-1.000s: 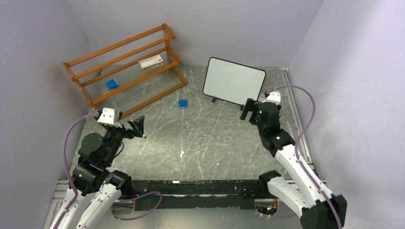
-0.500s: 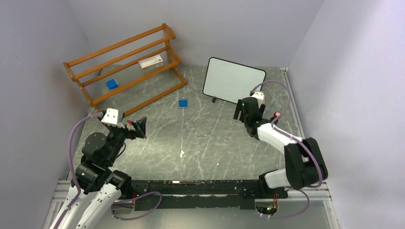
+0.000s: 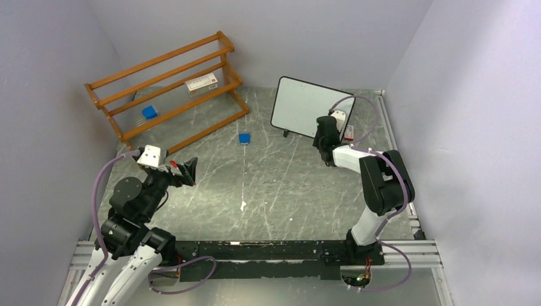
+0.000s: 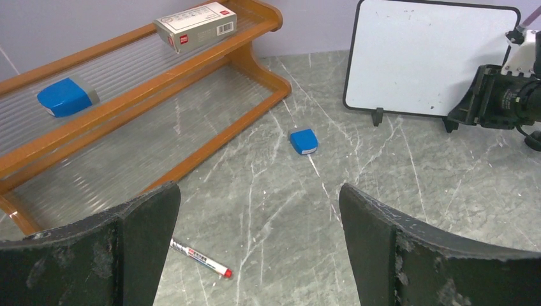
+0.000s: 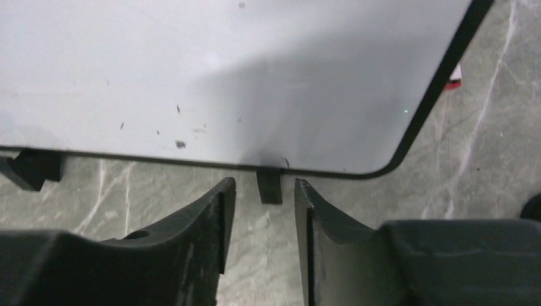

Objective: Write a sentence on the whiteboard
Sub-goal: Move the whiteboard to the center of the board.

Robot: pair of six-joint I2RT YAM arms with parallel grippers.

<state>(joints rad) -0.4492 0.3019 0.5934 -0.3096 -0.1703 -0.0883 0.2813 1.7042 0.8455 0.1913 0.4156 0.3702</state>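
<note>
The whiteboard [image 3: 306, 105] stands upright at the back right on small black feet; its face [image 5: 223, 64] is blank apart from tiny specks, so no sentence shows. My right gripper [image 3: 322, 137] sits low in front of its right foot [image 5: 269, 188]. The jaws are narrowed to a small gap, and the foot stands just at the fingertips [image 5: 224, 191] with space on both sides. My left gripper [image 3: 187, 171] hangs wide open at the left, holding nothing. A red-capped marker [image 4: 198, 256] lies on the table beneath it, beside the left finger [image 4: 143, 236]. The whiteboard [image 4: 427, 57] also shows in the left wrist view.
A wooden rack [image 3: 169, 83] stands at the back left with a white box [image 3: 201, 83] and a blue eraser [image 3: 150, 112] on it. Another blue eraser [image 3: 244, 138] lies on the table. A small red-and-white item [image 3: 348, 132] rests by the board's right end. Walls close in on three sides.
My right arm has folded in and moved left to the whiteboard's lower edge, and its jaws have narrowed from wide open. My left gripper stayed put.
</note>
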